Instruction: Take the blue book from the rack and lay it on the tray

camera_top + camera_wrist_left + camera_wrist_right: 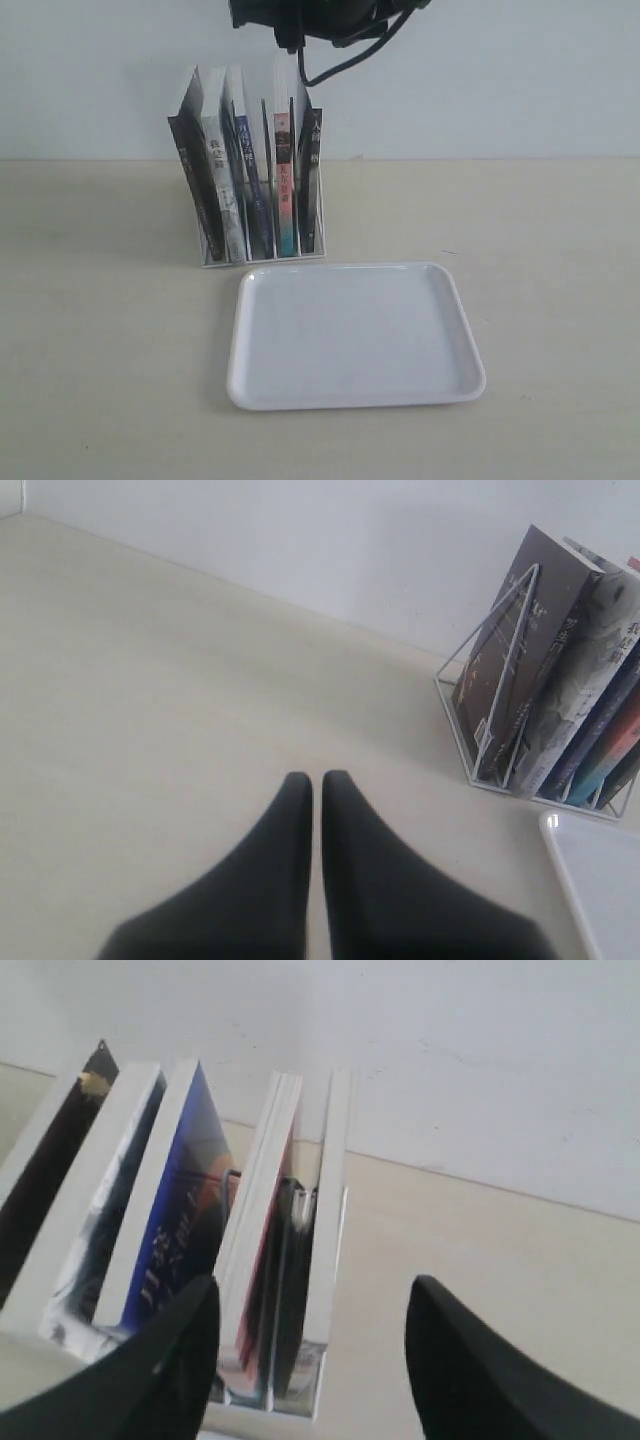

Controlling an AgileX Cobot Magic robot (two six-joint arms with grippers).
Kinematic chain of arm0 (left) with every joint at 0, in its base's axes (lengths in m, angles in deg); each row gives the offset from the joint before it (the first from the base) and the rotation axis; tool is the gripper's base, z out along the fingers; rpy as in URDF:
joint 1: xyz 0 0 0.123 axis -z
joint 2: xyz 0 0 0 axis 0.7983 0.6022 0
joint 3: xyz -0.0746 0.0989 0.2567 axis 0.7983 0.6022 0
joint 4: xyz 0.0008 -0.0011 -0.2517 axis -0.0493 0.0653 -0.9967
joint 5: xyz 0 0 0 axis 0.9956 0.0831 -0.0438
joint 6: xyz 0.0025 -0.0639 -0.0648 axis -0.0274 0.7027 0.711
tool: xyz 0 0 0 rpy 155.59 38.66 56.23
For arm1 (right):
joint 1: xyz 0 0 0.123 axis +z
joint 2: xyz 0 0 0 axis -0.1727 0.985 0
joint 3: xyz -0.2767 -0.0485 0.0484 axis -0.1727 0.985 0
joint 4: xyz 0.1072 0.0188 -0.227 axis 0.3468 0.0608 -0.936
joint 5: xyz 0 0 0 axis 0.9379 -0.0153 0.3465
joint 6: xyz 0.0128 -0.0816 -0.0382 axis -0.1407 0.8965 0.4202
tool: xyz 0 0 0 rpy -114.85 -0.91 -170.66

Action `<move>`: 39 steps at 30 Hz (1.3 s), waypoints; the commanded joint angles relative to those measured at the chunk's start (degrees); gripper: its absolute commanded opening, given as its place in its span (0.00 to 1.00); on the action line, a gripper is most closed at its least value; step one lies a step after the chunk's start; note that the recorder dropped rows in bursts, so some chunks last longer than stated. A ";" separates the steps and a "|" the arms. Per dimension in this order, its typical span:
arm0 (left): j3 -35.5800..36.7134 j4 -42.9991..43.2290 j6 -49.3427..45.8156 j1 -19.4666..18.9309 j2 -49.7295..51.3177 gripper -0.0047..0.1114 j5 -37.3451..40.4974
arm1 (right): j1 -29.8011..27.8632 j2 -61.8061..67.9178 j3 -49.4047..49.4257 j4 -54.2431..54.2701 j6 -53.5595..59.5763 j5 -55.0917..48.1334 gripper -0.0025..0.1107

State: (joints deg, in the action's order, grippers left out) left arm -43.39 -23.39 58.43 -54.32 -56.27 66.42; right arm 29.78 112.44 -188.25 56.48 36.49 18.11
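Observation:
The white rack (265, 258) stands behind the tray (355, 335) and holds several upright books. The blue book (250, 180) is third from the left, its dark blue spine facing forward. In the right wrist view its blue cover (180, 1220) shows from above. My right gripper (310, 1295) is open over the rack's right end, and one finger (185, 1325) hangs near the blue book and the pink-spined book (262, 1210). The right arm (300, 15) hangs above the rack. My left gripper (315, 780) is shut on nothing, low over bare table left of the rack (470, 778).
A black-spined book (311, 170) fills the rack's rightmost slot, and dark and grey-white books (205, 170) lean at its left. A pale wall runs close behind the rack. The tray's corner (600, 880) shows in the left wrist view. A black cable (345, 65) dangles from the right arm.

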 commanded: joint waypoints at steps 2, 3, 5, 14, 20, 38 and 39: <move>0.15 0.03 -0.25 -0.14 -0.18 0.08 -0.19 | 1.55 -1.76 -0.24 8.83 7.95 -2.38 0.35; 0.15 0.03 -0.25 -0.14 -0.18 0.08 -0.19 | 1.85 -1.76 -0.24 10.17 10.00 -1.83 0.28; 0.15 0.03 -0.25 -0.14 -0.18 0.08 -0.19 | 2.25 -1.76 -0.24 11.46 13.16 -0.55 0.09; 0.15 0.03 -0.25 -0.14 -0.18 0.08 -0.19 | 3.82 -1.23 -0.24 12.58 13.72 1.53 0.02; 0.15 0.03 -0.25 -0.14 -0.18 0.08 -0.30 | 3.82 3.07 -1.45 12.48 14.12 2.09 0.02; 0.15 0.03 -0.25 -0.14 -0.18 0.08 -0.30 | 3.35 6.22 -4.73 10.70 13.96 8.93 0.29; 0.15 0.03 -0.25 -0.14 -0.18 0.08 -0.30 | 3.09 6.22 -4.73 10.70 13.96 9.06 0.32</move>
State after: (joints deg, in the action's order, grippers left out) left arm -43.39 -23.39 58.43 -54.32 -56.27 66.42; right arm 33.54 118.83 -192.47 67.90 50.10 26.11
